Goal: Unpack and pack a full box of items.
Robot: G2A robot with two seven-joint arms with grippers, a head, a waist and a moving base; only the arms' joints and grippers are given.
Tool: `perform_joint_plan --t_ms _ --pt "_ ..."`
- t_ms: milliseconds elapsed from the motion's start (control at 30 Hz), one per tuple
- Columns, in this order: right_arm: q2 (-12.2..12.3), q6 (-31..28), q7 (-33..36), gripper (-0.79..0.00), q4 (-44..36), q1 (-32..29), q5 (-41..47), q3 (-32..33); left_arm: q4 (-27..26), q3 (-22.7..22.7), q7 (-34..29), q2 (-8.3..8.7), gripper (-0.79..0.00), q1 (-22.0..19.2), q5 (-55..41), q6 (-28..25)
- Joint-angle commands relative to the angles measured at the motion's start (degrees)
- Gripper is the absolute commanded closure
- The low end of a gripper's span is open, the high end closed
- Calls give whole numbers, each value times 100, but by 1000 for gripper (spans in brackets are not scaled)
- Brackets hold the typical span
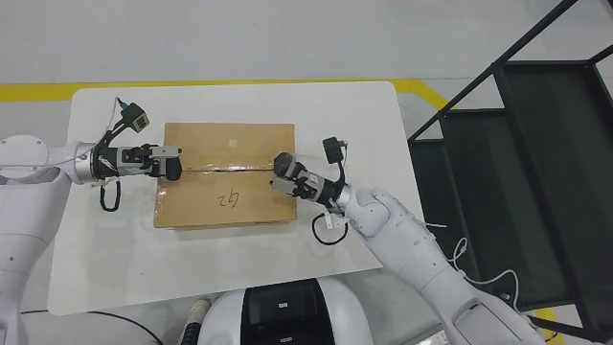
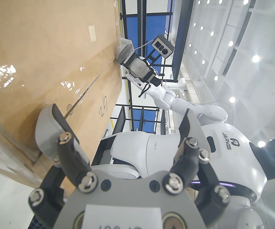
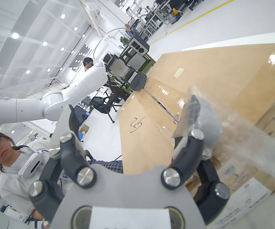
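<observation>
The closed box (image 1: 228, 174) hides its contents. Left claw (image 2: 120, 117) and right claw (image 3: 130, 115), each spread wide, lie level at opposite ends of the taped seam (image 1: 228, 165) between them.

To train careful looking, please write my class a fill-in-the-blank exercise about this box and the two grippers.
The box rests on a white ____.
Its top flaps are taped ____.
The left gripper and the right gripper are both ____.
They sit at ____ ends of the box's seam.
Missing words: table; shut; open; opposite.
</observation>
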Motion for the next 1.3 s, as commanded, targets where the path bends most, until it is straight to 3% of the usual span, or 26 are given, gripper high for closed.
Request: perform_joint_plan --t_ms 0,333,833,1200,1267 --pt "-13 74 127 -785 -21 75 70 -42 0 0 0 0 -785 0 0 0" --pt "-108 755 838 -785 -55 465 376 -334 0 0 0 0 -785 0 0 0" --pt "-307 1146 1274 -785 28 911 608 -763 0 0 0 0 -785 0 0 0" --pt "-193 1113 1087 -785 -169 657 478 -333 0 0 0 0 -785 0 0 0" --pt "-158 1128 1101 -237 -265 570 449 -237 0 0 0 0 -785 0 0 0"
